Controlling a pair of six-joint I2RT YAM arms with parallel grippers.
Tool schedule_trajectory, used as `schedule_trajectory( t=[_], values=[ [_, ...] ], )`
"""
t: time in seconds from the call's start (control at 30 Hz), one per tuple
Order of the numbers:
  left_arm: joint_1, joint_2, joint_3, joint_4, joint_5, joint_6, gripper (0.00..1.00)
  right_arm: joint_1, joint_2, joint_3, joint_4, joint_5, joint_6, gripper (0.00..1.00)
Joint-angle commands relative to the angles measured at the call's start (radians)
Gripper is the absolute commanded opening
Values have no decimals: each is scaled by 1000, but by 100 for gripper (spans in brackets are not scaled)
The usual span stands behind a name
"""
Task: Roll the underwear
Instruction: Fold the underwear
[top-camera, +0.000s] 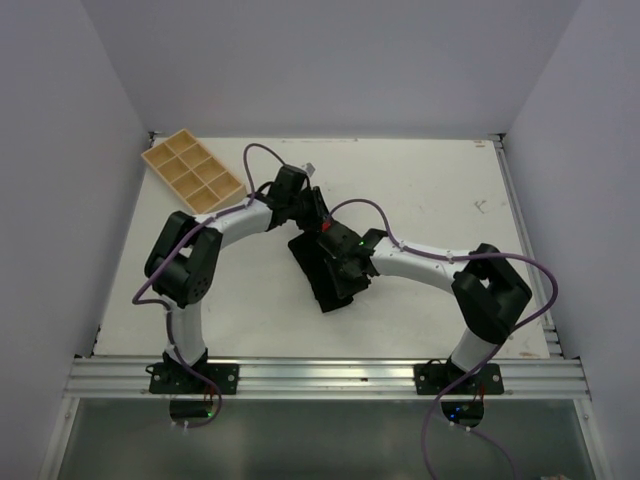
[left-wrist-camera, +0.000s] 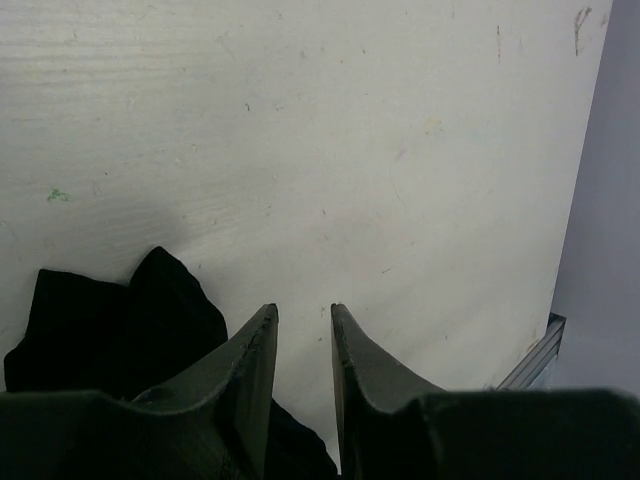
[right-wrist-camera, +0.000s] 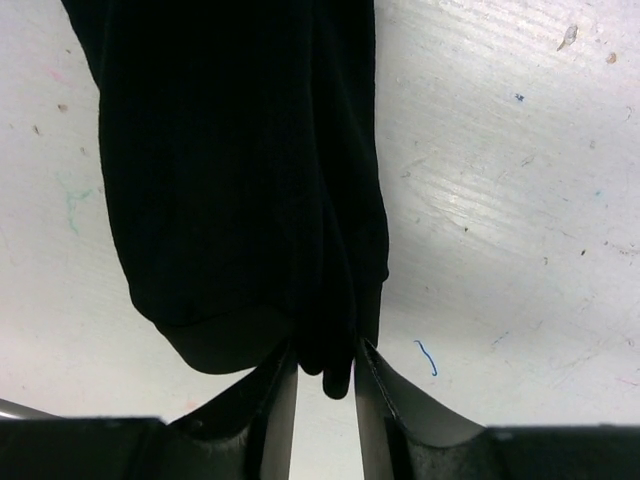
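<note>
One compartmented tray (top-camera: 192, 176) lies well apart from the underwear (top-camera: 318, 288).

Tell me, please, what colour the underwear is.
Plain black, no pattern; the underwear shows best in the right wrist view.

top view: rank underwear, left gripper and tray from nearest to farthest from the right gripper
1. underwear, its edge sits between the fingers of the right gripper.
2. left gripper, just beyond it, slightly to the left.
3. tray, at the far-left corner.
</note>
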Motion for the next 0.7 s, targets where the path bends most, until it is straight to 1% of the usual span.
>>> schedule_trajectory(
  t=[0.0,0.13,0.23,0.37,0.43,0.5,0.53,0.67],
  values=[
    [-7,7,47,39,14,48,32,-14,-26,30,-12,17,-41,34],
    [0,4,73,-3,-10,77,34,-31,-14,41,-29,6,-67,37],
    [20,7,100,-62,-20,91,38,-43,-14,35,-18,-18,-81,38],
    [88,-4,109,-113,5,109,39,-54,-8,20,5,-61,-95,38],
    [138,-24,96,-150,29,146,41,-57,-9,9,20,-63,-100,37],
    [181,-47,76,-179,23,210,43,-65,-8,1,51,-123,-106,37],
    [191,-77,48,-193,4,228,45,-68,-5,-3,59,-140,-109,37],
    [218,-160,-67,-215,0,279,49,-82,9,-3,82,-175,-112,37]
  ],
)
